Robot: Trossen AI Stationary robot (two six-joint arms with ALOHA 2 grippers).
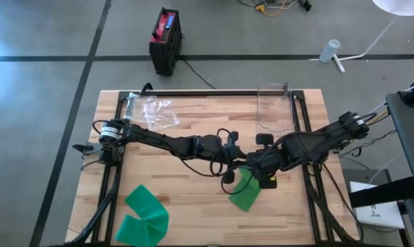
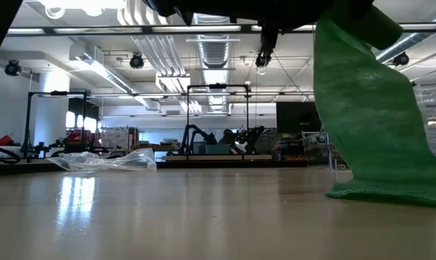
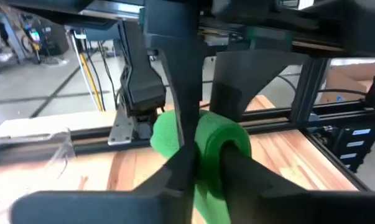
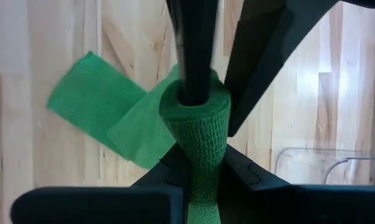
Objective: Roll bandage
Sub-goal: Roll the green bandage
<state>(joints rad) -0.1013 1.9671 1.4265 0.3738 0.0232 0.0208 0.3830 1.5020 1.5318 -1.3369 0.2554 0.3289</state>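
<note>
While both arms meet over the middle of the worktop (image 1: 193, 195), the bandage (image 1: 246, 195) hangs between them, partly rolled. Left hand (image 1: 235, 168) comes in from the left edge; right hand (image 1: 265, 177) reaches in from the right side. They sit just beside each other, almost touching.

Right hand is clamped narrow on the bandage: in its wrist view the fingers (image 4: 243, 171) pinch the green strip just below the rolled part (image 4: 196, 118). Left hand is closed on the roll too; its wrist view shows the green wrap (image 3: 221, 140) looped around one finger (image 3: 181, 93), other finger pressed against it.

The loose tail drops from the roll to the worktop; the low view shows it draped down with the end lying flat on the wood (image 2: 387, 189). From above, the tail lies just in front of the hands.

A second green strip (image 1: 143, 214), folded in a V, lies flat near the front left corner, well apart from the hands. Crumpled clear plastic bag (image 1: 154, 111) at the back left. Clear container (image 1: 275, 110) at the back right edge.
</note>
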